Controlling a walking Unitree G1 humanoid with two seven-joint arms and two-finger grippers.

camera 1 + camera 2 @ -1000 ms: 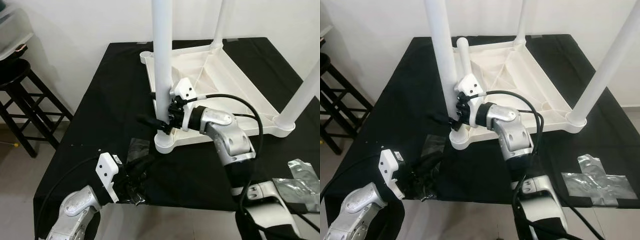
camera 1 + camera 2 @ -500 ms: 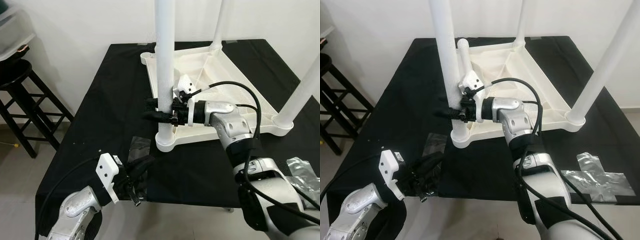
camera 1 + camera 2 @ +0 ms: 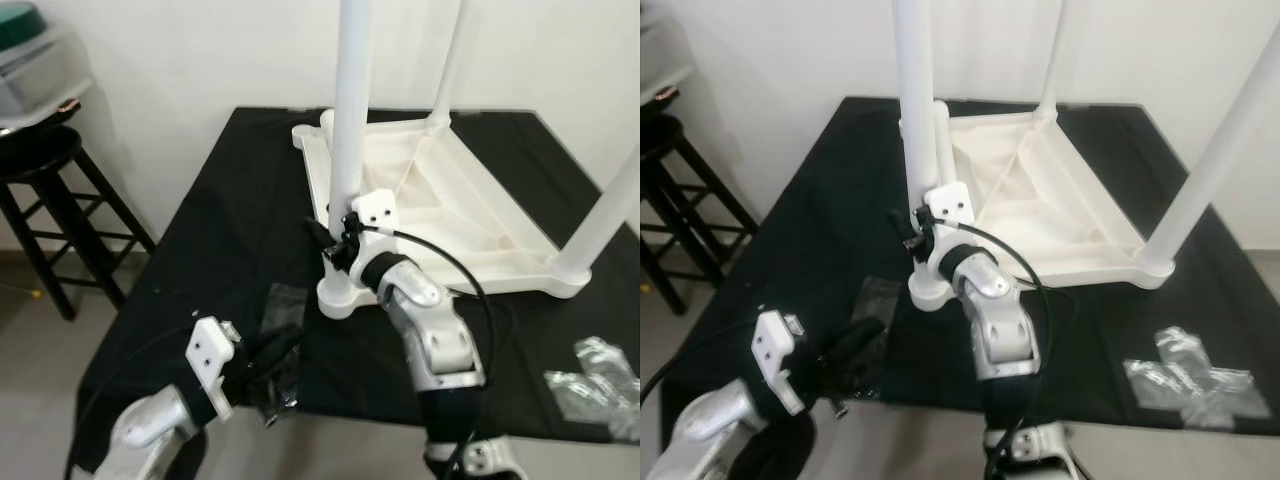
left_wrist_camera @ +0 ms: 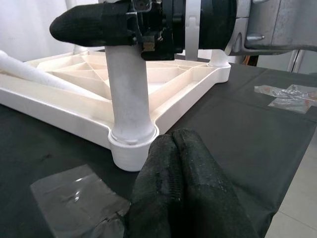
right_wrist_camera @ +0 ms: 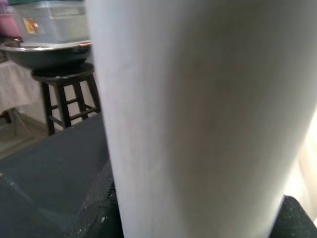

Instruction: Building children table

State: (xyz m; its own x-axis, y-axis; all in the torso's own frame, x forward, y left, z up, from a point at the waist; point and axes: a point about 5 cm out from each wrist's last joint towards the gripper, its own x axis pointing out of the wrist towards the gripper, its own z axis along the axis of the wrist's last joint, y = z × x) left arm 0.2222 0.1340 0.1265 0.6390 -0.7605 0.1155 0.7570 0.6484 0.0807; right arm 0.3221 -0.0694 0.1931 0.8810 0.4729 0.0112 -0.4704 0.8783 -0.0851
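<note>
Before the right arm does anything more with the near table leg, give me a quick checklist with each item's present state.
1. Right gripper closed around the near leg: ok, its fingers sit on both sides of the leg low down.
2. Near leg upright in its corner socket: ok by eye; whether it is fully seated, cannot tell.
3. Upturned tabletop lying flat on the black table: ok.
4. Left gripper out of the way: ok, shut and empty near the front edge, short of the socket.
5. Loose white leg lying in the tabletop, not yet fitted: not ok.
</note>
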